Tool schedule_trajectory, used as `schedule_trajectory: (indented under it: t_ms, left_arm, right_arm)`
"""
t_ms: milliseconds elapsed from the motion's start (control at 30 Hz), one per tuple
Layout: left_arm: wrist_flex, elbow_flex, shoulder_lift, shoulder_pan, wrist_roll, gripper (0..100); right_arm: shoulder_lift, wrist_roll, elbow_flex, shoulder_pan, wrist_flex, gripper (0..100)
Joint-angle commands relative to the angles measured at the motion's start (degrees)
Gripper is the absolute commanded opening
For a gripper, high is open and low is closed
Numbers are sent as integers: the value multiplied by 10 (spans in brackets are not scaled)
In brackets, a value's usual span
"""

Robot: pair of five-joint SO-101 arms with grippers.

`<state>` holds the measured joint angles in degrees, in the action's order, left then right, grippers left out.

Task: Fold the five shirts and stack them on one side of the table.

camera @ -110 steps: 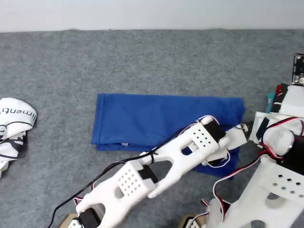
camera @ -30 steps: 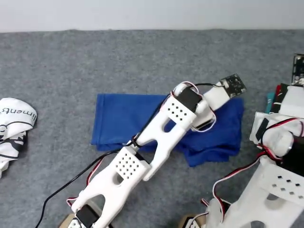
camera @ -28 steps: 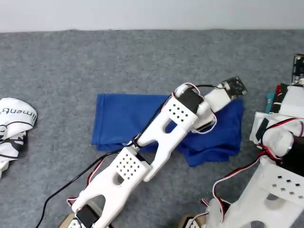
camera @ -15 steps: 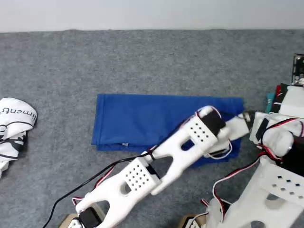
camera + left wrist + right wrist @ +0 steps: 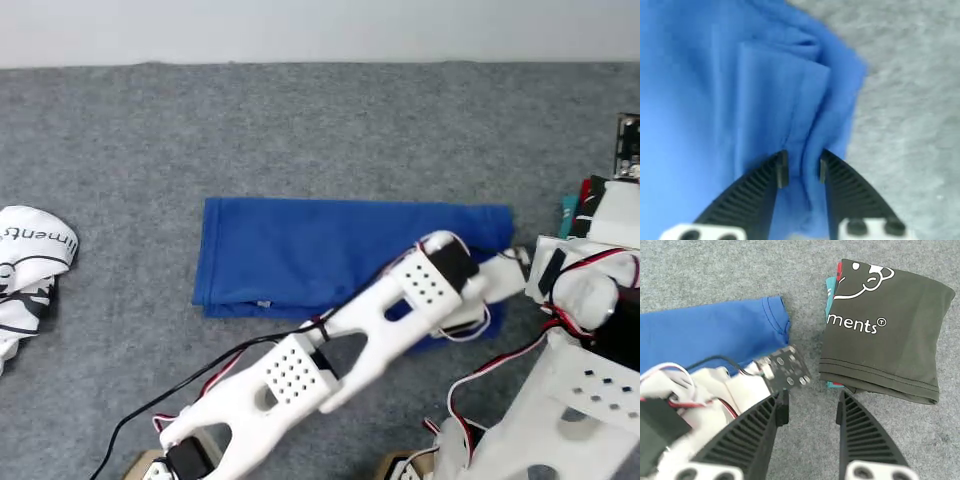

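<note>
The left gripper (image 5: 801, 170) is partly open, its fingers around a ridge of the blue shirt (image 5: 300, 250) at its right end. The right gripper (image 5: 811, 407) hangs parted and empty just right of that shirt, beside a folded dark shirt (image 5: 885, 325) (white lettering and a drawing on it). A second ago the left gripper was over the blue shirt's right end too, and that end is still rumpled.

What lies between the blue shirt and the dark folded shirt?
In the right wrist view, a narrow strip of bare grey table cover separates the blue shirt from the dark folded shirt; the left arm's circuit board juts toward it.
</note>
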<state>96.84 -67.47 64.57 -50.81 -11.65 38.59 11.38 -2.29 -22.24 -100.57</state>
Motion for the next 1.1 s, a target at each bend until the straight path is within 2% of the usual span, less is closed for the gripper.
schedule_trajectory:
  t_ms: [0, 300, 500, 700, 967, 1067]
  left_arm:
    - [-13, -23, -9, 18, -4, 115]
    - [-11, -25, -15, 42, -4, 115]
    - [38, -102, -15, 40, -3, 119]
    - [39, -103, -10, 66, -2, 120]
    - [39, -57, -15, 102, -3, 120]
    - [39, -57, -11, 106, -4, 120]
  right_arm:
    - [11, 1, -23, -2, -20, 169]
    - [11, 1, -23, -2, -20, 169]
    - [11, 1, -23, -4, -20, 169]
    - [12, 1, -23, -6, -20, 169]
    - [12, 1, -25, -98, -21, 168]
    - [11, 1, -16, -109, -21, 168]
